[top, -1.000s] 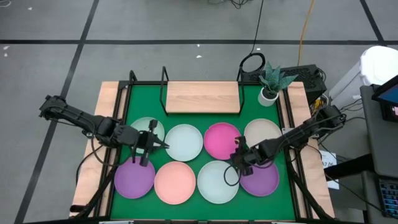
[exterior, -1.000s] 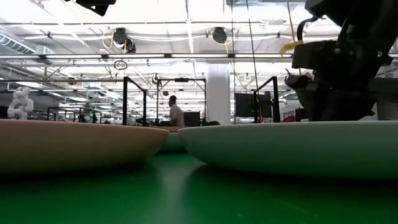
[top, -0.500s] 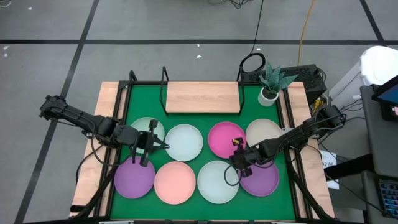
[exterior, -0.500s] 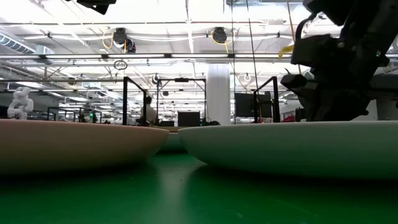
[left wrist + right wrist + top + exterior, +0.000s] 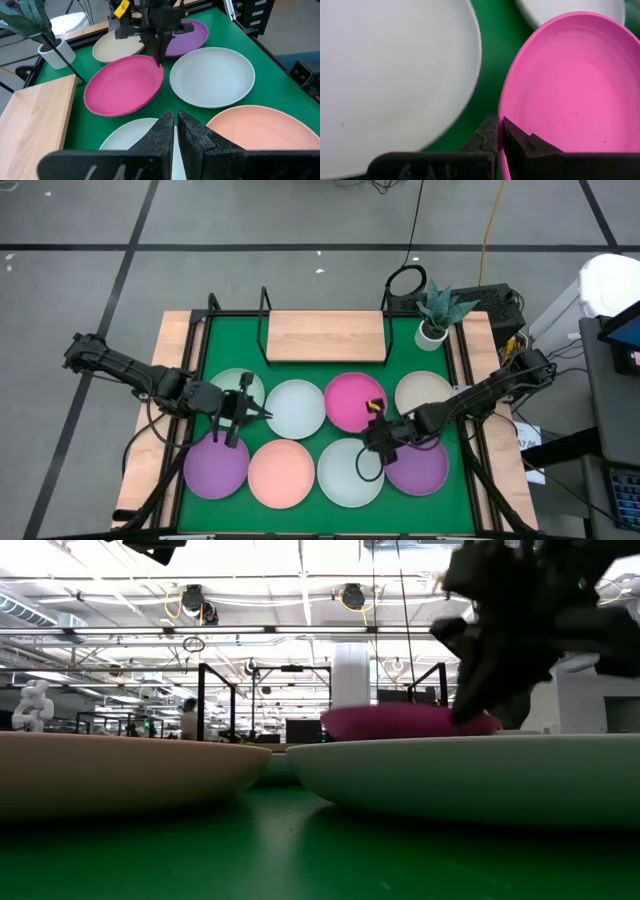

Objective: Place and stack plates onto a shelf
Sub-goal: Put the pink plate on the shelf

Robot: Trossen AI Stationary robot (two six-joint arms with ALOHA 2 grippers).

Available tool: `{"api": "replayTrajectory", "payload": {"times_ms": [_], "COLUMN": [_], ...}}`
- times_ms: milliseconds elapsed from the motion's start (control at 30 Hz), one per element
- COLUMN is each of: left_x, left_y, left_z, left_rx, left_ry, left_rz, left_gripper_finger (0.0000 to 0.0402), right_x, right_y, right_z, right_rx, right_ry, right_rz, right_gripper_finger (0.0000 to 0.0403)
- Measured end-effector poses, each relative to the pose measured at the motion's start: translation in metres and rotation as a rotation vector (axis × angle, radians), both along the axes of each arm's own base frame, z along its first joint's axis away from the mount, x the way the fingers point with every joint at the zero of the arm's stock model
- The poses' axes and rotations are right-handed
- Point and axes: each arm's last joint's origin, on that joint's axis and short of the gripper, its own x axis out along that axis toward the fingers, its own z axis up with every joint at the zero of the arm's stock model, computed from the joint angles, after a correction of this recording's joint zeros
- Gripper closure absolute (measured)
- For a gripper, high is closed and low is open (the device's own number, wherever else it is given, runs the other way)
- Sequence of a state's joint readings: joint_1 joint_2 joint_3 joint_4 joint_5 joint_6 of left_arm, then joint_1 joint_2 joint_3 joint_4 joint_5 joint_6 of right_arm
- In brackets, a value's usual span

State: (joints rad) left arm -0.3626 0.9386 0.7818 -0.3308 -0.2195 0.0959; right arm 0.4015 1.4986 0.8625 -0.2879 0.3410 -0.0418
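Magenta plate (image 5: 352, 402) plain, matte; purple plates (image 5: 217, 465) at 7 and 5 o'clock; salmon plate (image 5: 281, 472); green mat (image 5: 232, 340) (solid, unpatterned); light wood-grain shelf (image 5: 326, 335).

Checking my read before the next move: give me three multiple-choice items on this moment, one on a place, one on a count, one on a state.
1. Where is the shelf?
A. far edge of the mat
B. near edge
C. under the purple plates

2. How many plates lie on the shelf?
A. none
B. one
C. two

3. The right gripper is:
A. open above the mat
B. shut on the magenta plate
C. out of view

Key: 1 A, it stands beyond the plate rows; 2 A, its board is bare; 3 B, its fingers pinch the tilted rim.
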Motion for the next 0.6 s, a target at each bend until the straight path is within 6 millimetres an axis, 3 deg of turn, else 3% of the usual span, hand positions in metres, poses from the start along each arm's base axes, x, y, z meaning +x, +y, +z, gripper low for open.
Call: {"api": "replayTrajectory", "payload": {"times_ms": [367,600], "left_x": [0.0,0.0], "left_y": [0.0,0.0], "left_z": [-0.001,-0.001], "left_rx": [-0.022,-0.022], "left_ry": [0.011,0.012], "left_rz": [0.013,0.014], "left_gripper_finger": [0.0373,0.0373], "right_x": [0.03,0.053], "right_y": [0.002,-0.03], "right_z": [0.061,0.098], "right_rx": [-0.089,-0.155], "right_ry": [-0.129,-0.223], "right_rz": [0.02,-0.007], "right_gripper_finger": [0.0402,0.0403]}}
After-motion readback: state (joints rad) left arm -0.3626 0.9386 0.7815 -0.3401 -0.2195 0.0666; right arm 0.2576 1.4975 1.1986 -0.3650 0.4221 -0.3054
